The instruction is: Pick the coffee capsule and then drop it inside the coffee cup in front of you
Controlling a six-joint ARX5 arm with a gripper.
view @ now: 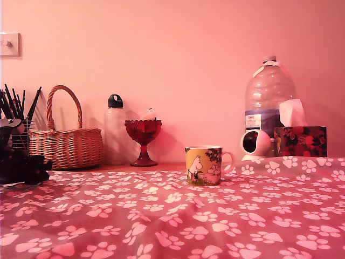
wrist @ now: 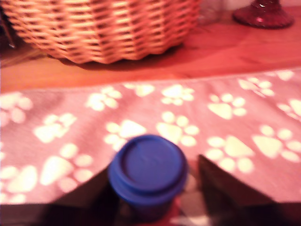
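From my remote seat, the exterior view shows the arm's dark bulk [view: 21,164] at the far left edge, low beside a wicker basket [view: 66,141] with a tall hoop handle. Moving rightward along the back: a pale bottle with a dark cap [view: 115,129], then a dark red goblet [view: 143,139] on the bare wood strip. The coffee cup [view: 205,165], yellow-orange with white cartoon figures, stands just right of centre on the pink paw-print cloth [view: 161,216], its white handle turned toward the exterior view's right. Further right sit a round white gadget [view: 255,144], a big clear water jug [view: 268,97] and a flowered tissue box [view: 300,141].

In the wrist view the gripper [wrist: 155,188] fills the lower edge, its dark fingers [wrist: 221,188] on either side of the coffee capsule [wrist: 148,172]. The blue capsule sits between them, rim up (rather blurred), and I cannot tell whether the fingers actually press it. Beyond lies the basket, upper left, well apart from the cup.
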